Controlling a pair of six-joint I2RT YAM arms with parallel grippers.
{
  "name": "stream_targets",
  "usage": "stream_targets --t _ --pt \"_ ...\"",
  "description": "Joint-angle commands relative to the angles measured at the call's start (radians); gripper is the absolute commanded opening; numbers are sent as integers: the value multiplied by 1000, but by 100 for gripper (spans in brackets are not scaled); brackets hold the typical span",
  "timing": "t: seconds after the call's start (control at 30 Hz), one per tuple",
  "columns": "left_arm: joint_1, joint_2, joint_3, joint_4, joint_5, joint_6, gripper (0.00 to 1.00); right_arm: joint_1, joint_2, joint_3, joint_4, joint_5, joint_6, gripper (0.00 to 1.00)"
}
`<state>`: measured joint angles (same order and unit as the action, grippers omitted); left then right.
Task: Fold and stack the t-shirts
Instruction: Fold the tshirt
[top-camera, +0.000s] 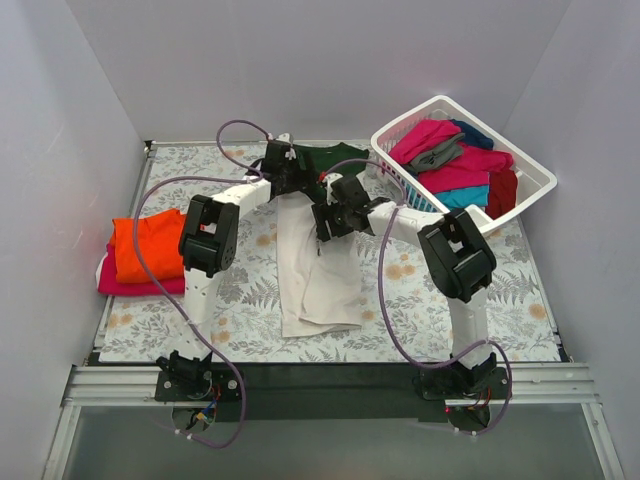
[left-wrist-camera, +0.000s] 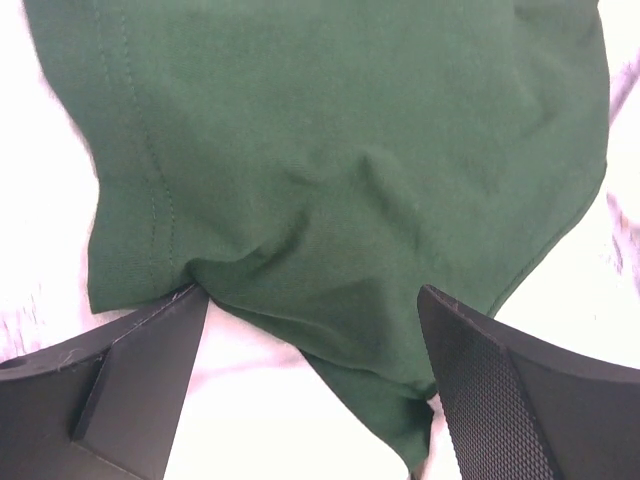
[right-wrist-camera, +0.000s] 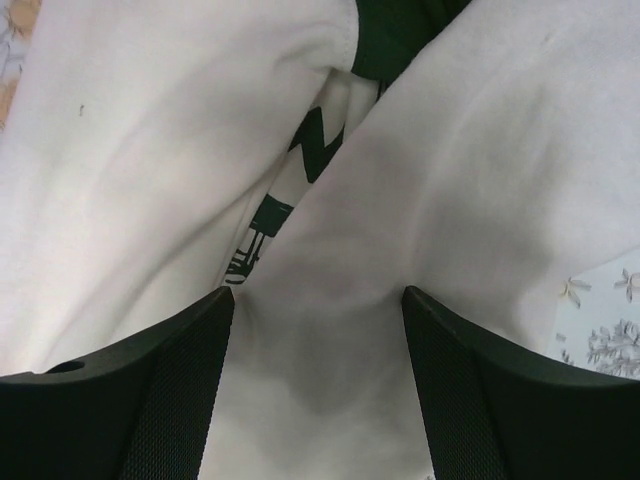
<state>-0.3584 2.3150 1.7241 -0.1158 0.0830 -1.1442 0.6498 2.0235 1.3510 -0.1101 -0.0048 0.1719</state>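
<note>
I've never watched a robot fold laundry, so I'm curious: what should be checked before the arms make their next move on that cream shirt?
1. Left gripper open astride the green sleeve: ok.
2. Right gripper open astride the cream-white shirt: ok.
3. That shirt lying smooth: not ok, creased and bunched.
4. Orange shirt stack away from both arms: ok.
5. Fingers touching the table cover: cannot tell.

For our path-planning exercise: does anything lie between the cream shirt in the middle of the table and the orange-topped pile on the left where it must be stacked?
Nothing loose shows on the table cover between the cream shirt and the pile. Only the left arm's own elbow stands over that stretch.
</note>
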Motion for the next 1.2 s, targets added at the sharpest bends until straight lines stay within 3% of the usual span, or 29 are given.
stream_targets --t 0.0,0.1,0.2,0.4,0.5,0.53,0.73,0.87,1.03,1.17 --pt "29 96 101 -105 17 24 80 -22 75 110 4 -78 -9 63" --pt "50 147 181 -116 43 26 80 -24 99 177 -3 -115 -32 62" --pt "52 126 163 -72 70 32 80 -19 11 142 -2 -145 -32 61" --pt "50 -109 -68 71 49 -2 80 148 -398 -179 96 -23 -3 63" --pt "50 -236 -158 74 2 -18 80 278 -512 -328 128 55 23 63" --pt "52 -276 -251 74 -6 -31 80 337 -525 -358 128 78 31 63" --pt "47 -647 -628 102 -38 -81 80 534 -543 -470 128 225 90 61" --pt "35 -903 -855 94 -28 -111 80 571 -479 -454 127 267 98 60" --pt "27 -1077 -926 2 -68 -92 80 599 -388 -403 121 362 87 59" --pt "29 -1117 -940 -33 -115 -78 80 605 -355 -369 119 384 75 59"
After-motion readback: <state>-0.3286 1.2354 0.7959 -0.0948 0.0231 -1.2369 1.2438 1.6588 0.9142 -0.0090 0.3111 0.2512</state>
